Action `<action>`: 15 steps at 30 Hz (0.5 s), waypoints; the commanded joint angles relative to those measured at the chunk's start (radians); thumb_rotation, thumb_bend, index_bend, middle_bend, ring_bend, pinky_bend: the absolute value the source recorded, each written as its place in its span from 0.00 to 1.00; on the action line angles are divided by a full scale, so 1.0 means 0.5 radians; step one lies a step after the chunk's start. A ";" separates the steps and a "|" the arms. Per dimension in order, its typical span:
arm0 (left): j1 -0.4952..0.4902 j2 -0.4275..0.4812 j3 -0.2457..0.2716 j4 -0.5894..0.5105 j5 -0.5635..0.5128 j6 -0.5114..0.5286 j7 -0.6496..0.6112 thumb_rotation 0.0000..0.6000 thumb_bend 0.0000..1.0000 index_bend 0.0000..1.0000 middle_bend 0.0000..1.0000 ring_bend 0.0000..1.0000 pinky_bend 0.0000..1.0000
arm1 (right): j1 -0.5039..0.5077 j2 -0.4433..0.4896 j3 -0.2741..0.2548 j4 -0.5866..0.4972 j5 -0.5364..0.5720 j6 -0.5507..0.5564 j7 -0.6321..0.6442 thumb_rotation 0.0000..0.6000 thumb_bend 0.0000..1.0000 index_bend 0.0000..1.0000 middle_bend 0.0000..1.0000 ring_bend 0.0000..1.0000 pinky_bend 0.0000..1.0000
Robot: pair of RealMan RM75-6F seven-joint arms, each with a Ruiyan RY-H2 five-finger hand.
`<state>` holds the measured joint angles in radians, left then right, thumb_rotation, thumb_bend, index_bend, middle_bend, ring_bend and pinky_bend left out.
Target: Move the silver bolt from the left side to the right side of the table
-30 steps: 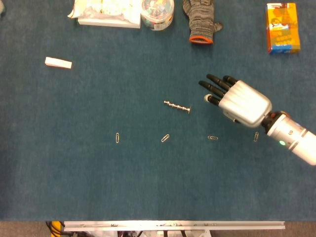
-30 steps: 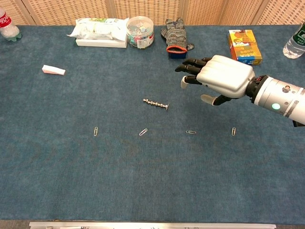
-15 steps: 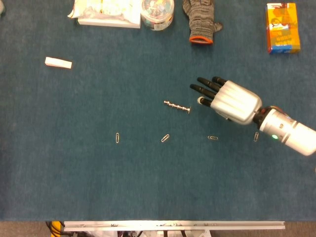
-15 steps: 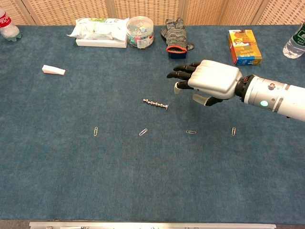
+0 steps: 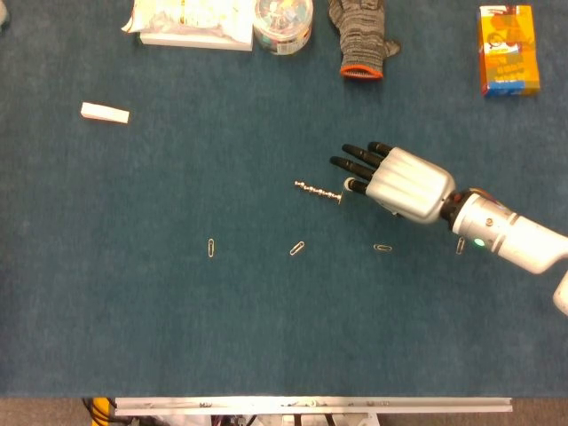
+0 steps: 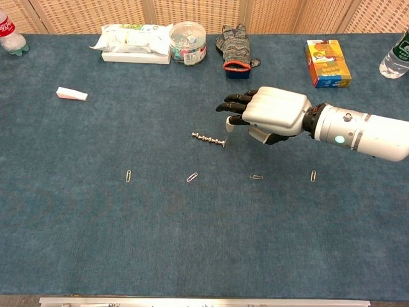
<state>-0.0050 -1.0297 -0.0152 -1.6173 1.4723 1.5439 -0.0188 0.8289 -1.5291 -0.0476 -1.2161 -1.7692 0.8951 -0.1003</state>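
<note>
The silver bolt (image 5: 318, 191) (image 6: 209, 138) lies flat on the blue table near its middle, head end pointing right. My right hand (image 5: 395, 180) (image 6: 265, 115) hovers just right of the bolt's head, palm down, fingers open but close together and holding nothing. Its dark fingertips (image 5: 348, 165) reach almost to the bolt's head without clearly touching it. My left hand shows in neither view.
Several paper clips (image 5: 296, 248) lie in a row in front of the bolt. Along the back stand a tissue pack (image 5: 189, 22), a round tub (image 5: 282, 19), a grey glove (image 5: 359, 37) and an orange box (image 5: 508, 49). A white eraser (image 5: 105, 113) lies at left.
My right hand has moved left and lower toward the bolt's head end. The bolt has not moved.
</note>
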 commanded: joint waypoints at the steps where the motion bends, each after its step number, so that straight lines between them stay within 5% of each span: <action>1: 0.006 0.003 -0.003 -0.003 0.006 0.014 -0.001 1.00 0.28 0.53 0.00 0.00 0.02 | 0.018 -0.021 -0.012 0.031 -0.007 0.001 0.032 1.00 0.65 0.31 0.08 0.00 0.23; 15: 0.024 0.009 -0.021 0.000 -0.012 0.027 -0.009 1.00 0.28 0.55 0.00 0.00 0.02 | 0.088 -0.090 -0.051 0.122 -0.030 0.001 0.124 1.00 0.65 0.31 0.08 0.00 0.23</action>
<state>0.0072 -1.0252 -0.0256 -1.6171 1.4659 1.5571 -0.0235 0.8730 -1.5737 -0.0730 -1.1552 -1.7839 0.8955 -0.0385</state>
